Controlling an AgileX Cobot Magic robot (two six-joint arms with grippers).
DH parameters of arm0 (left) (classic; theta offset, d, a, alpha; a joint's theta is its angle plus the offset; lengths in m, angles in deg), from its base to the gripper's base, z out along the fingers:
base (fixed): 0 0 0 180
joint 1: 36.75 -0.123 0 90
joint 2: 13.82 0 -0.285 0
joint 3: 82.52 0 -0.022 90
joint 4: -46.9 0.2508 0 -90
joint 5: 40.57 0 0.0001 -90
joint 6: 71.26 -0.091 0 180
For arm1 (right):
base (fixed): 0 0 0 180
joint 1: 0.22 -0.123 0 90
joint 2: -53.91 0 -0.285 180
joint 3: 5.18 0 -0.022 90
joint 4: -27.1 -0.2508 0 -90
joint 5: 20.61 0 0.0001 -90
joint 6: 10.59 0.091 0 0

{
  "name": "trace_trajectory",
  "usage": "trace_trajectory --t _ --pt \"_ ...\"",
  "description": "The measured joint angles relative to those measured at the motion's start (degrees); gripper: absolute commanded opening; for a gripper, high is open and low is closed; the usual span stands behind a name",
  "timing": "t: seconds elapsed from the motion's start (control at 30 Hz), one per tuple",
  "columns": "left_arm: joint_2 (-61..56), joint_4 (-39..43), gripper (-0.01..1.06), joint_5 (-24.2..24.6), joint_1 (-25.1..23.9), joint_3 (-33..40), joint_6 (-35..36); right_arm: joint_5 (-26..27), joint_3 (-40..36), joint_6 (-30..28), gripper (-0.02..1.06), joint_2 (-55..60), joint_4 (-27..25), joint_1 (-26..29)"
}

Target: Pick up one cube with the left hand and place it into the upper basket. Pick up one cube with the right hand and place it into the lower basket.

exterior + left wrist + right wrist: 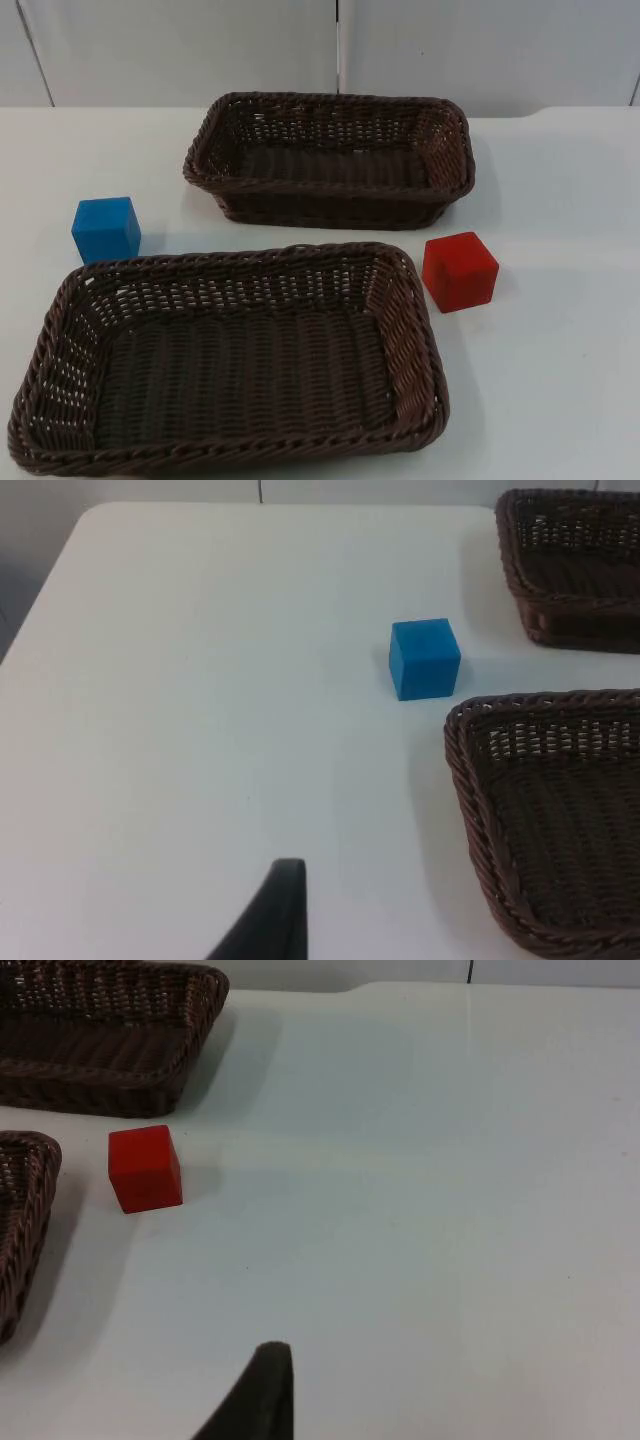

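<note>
Sitting empty, upper basket [330, 190], lower basket [60, 300], gripper states unclear

A red cube [146, 1168] sits on the white table [420, 1180] between two brown wicker baskets, touching neither; the far basket [105, 1035] is empty.

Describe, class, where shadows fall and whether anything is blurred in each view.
Top view: even light, a soft shadow right of the red cube, the blue cube sharp. Left wrist view: a faint shadow left of the blue cube, the dark fingertip slightly soft. Right wrist view: a pale shadow beside the upper basket.
</note>
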Motion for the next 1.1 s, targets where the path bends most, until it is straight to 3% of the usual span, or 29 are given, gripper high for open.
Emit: trace_trajectory --t 0.77,1.1 --pt "4.82 -1.12 1.05 -0.54 0.0 0.0 0.0 0.0 0.0 0.0 1.05 0.0 0.0 0.0" --pt "8.78 -3.65 1.05 -5.84 0.0 -1.08 0.0 0.0 0.0 0.0 1.05 0.0 0.0 0.0"
